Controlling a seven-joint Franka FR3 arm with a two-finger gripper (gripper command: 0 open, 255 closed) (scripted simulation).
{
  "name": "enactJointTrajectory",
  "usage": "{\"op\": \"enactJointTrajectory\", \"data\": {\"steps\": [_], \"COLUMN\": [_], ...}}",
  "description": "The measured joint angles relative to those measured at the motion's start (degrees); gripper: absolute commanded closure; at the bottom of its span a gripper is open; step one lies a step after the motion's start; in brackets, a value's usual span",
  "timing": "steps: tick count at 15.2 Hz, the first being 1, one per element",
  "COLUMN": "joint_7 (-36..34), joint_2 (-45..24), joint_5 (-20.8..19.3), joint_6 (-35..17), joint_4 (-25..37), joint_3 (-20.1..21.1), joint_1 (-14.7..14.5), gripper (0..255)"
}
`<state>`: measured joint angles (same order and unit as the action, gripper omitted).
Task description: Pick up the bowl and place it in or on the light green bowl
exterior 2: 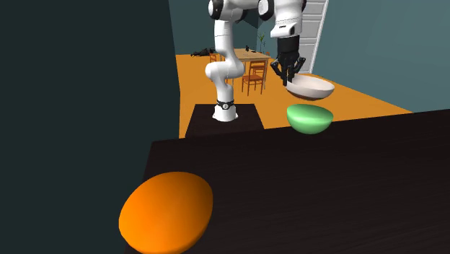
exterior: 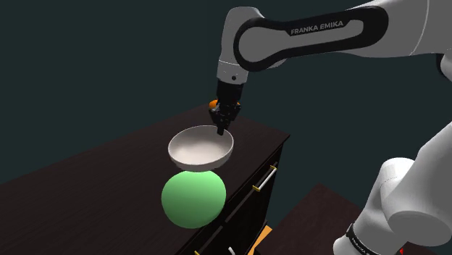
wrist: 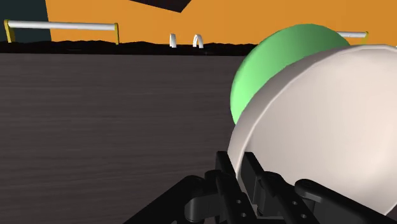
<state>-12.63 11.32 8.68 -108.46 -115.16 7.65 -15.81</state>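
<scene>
White bowl (exterior: 201,148) looks stiff and light, with a smooth, probably slippery wall, so the rim is the only sensible place for you to hold it. A one-sided pinch like that may let it tilt or swing. Your pincer (exterior: 222,131) is clamped on that rim, at the bowl's edge toward the shoulder view's right. The bowl hangs mouth up below and beside the fingers, lifted clear of the dark tabletop (exterior: 80,185). It is in the air right over the green bowl (exterior: 192,199), close above it but, going by the second exterior view, not touching. Lower it gently, because I judge two hard, rounded shells could skid or knock against each other.
</scene>
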Motion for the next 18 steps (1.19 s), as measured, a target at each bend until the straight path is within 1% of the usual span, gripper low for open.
{"op": "enactJointTrajectory", "data": {"steps": [3, 5, 18], "joint_7": [-4.4, -5.56, -5.43], "joint_2": [-0.04, -0.13, -1.68], "joint_5": [0.09, 0.17, 0.56], "joint_6": [0.95, -0.48, -10.39], "joint_4": [1.59, 0.38, -7.94], "joint_3": [2.59, 3.41, 4.27], "joint_1": [-1.71, -2.24, -2.74], "gripper": [255, 255, 255]}}
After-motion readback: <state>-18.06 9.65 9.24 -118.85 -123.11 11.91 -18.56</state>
